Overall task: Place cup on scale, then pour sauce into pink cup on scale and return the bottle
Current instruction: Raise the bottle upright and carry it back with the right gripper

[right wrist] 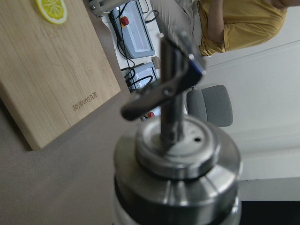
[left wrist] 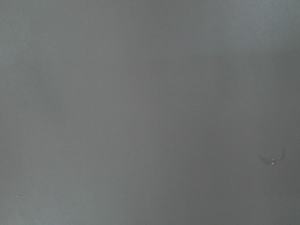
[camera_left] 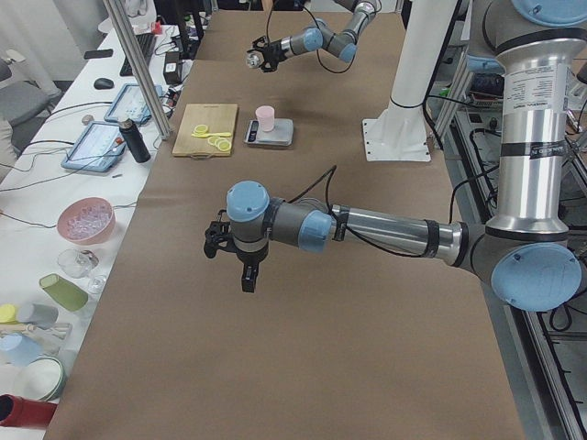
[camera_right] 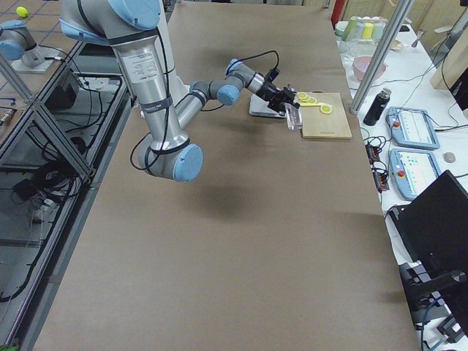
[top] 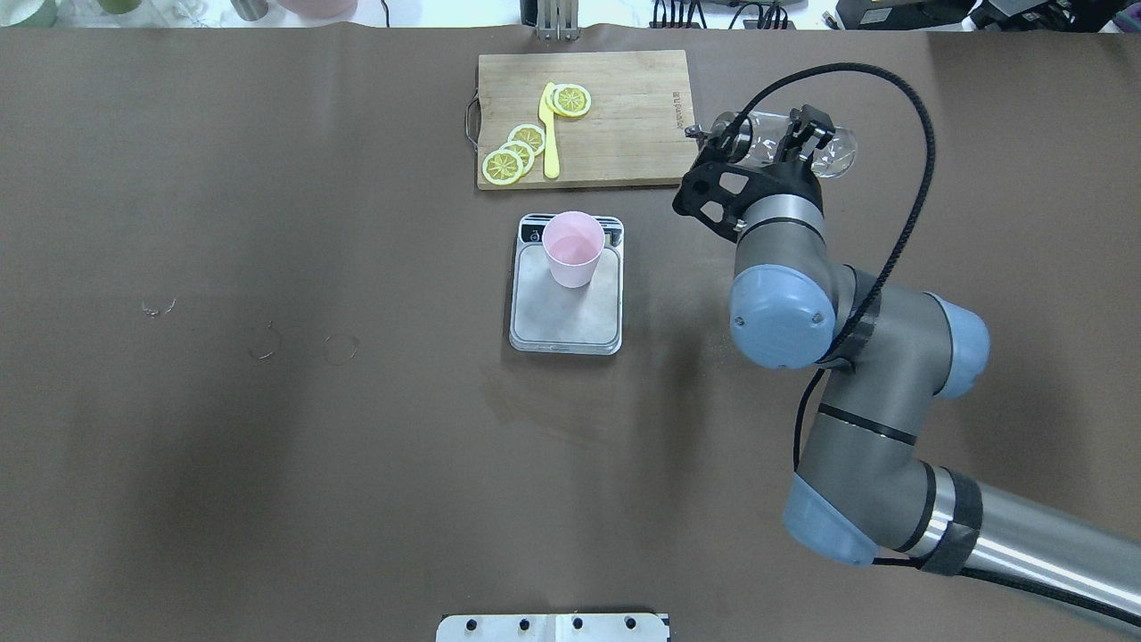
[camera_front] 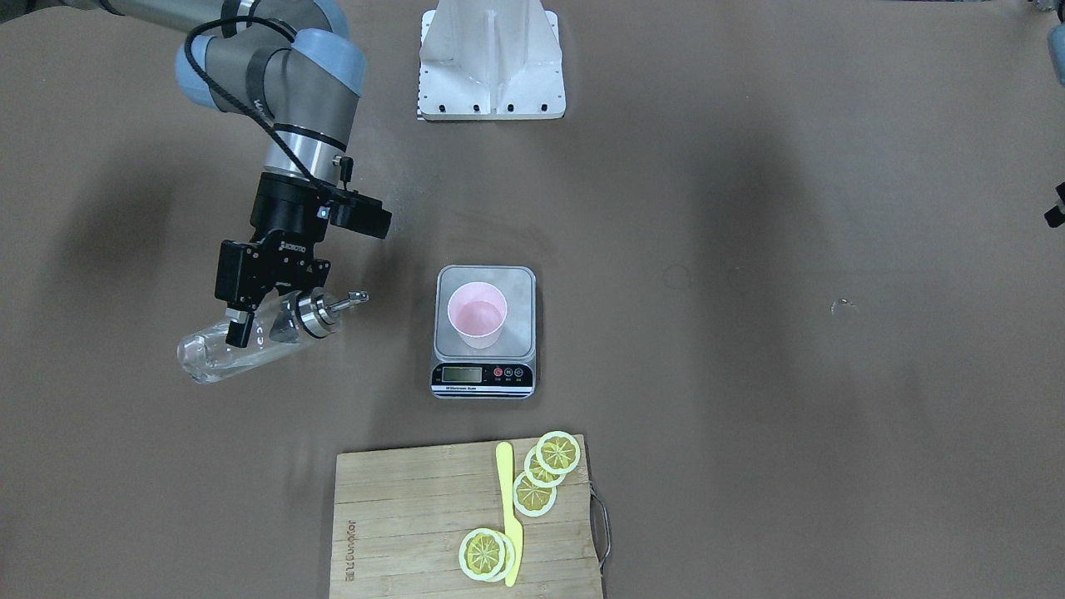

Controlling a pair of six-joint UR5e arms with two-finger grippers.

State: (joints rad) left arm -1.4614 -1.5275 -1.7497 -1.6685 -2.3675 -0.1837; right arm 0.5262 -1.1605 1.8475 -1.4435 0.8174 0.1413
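Note:
The pale pink cup (camera_front: 477, 314) stands upright on the grey platform of the scale (camera_front: 521, 287) at the table's middle; it also shows in the overhead view (top: 572, 250). My right gripper (camera_front: 260, 326) is shut on the clear glass bottle (camera_front: 208, 358), held above the table well to the side of the scale, near horizontal, with the silver spout cap (camera_front: 320, 312) pointing toward the scale. The cap fills the lower middle of the right wrist view (right wrist: 178, 159). I cannot make out liquid in the bottle. My left gripper (camera_left: 246, 275) hangs over bare table far from the scale; it is empty, but I cannot tell whether it is open or shut.
A wooden cutting board (camera_front: 399, 516) with lemon slices (camera_front: 534, 492) and a yellow knife (camera_front: 509, 516) lies across the scale from the robot. The white robot base (camera_front: 491, 66) stands at the table's robot side. Faint ring marks (top: 340, 349) dot the brown table cover.

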